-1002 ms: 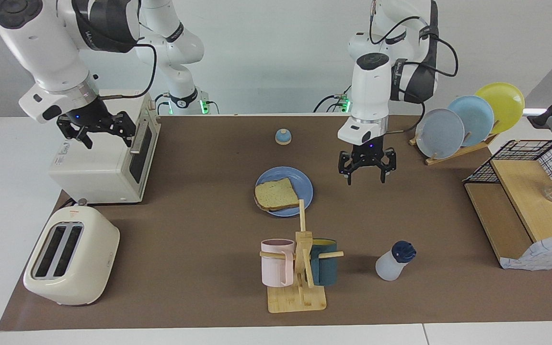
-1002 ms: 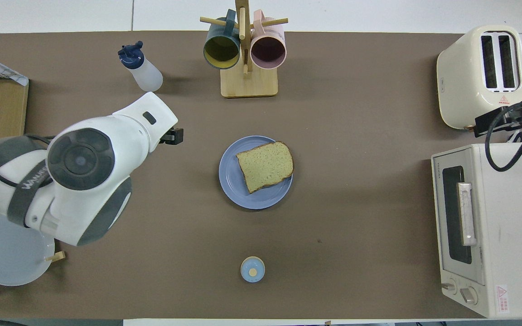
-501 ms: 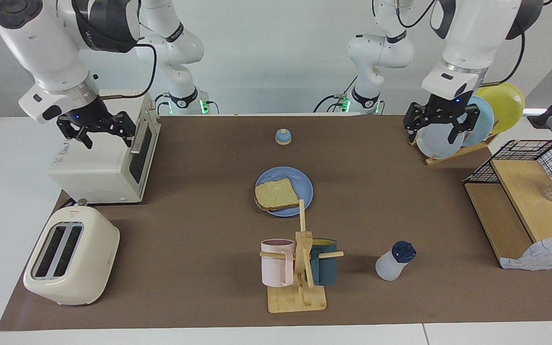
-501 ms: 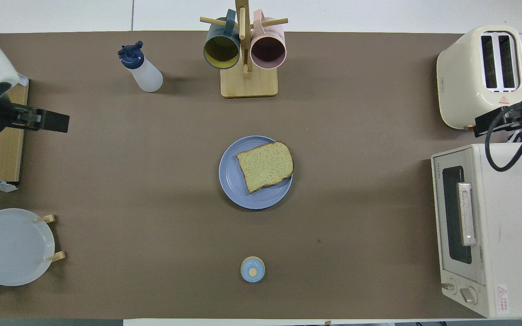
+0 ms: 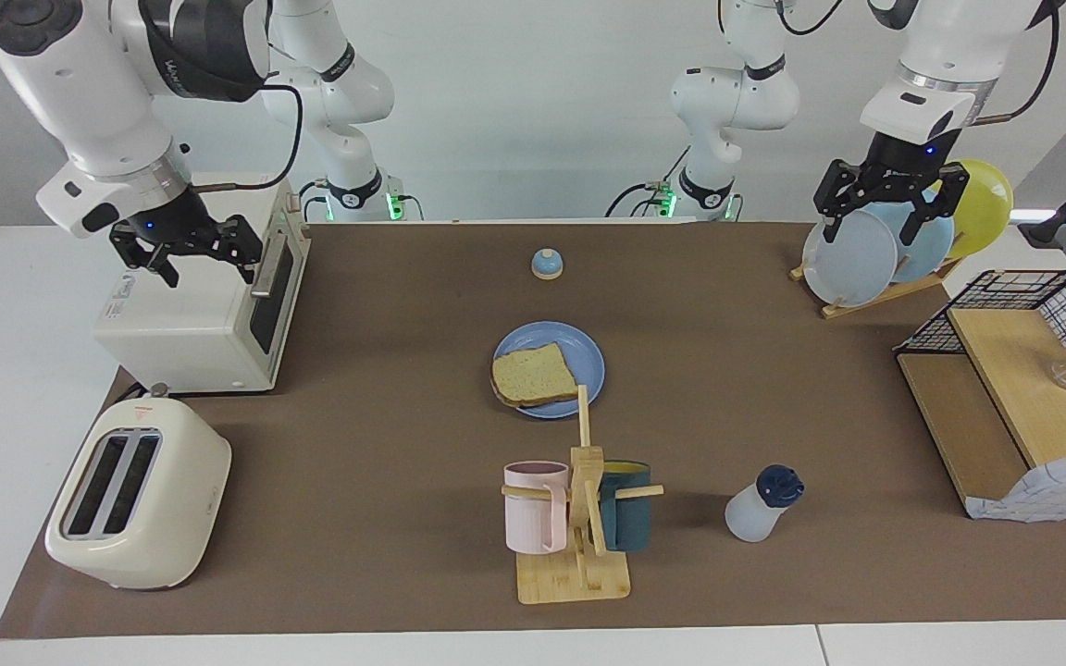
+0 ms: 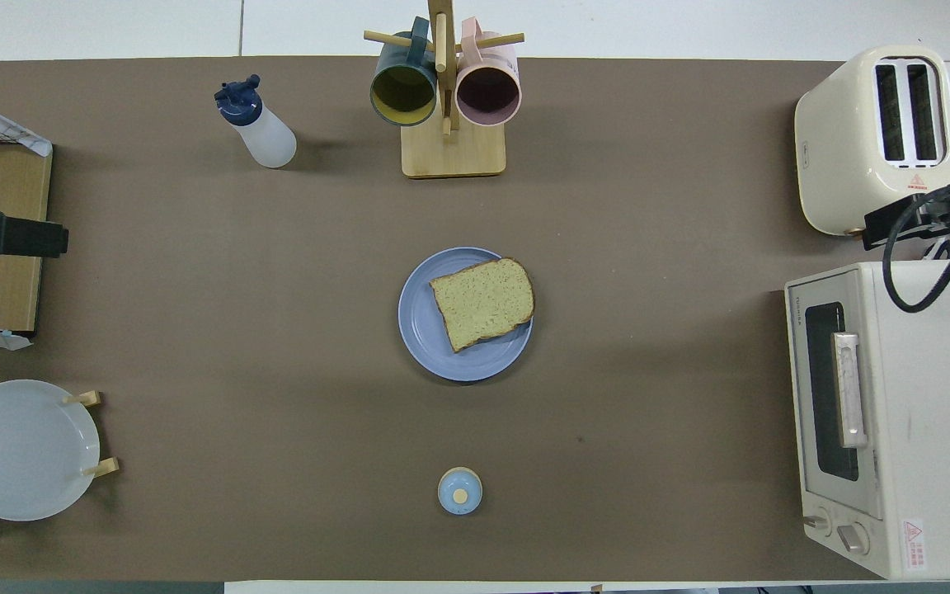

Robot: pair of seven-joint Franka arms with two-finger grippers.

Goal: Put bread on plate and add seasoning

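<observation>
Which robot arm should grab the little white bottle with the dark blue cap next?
Probably the left: the translucent white plastic bottle with the navy cap stands toward its end of the table. The right end effector hangs over the white toaster oven.

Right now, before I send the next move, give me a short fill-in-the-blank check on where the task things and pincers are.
1. The bread lies on the ____.
2. The seasoning bottle stands beside the ____ rack.
3. The left pincer hangs over the wooden ____.
4. The right pincer, open and empty, hangs over the ____ oven.

Missing words: plate; mug; crate; toaster
</observation>
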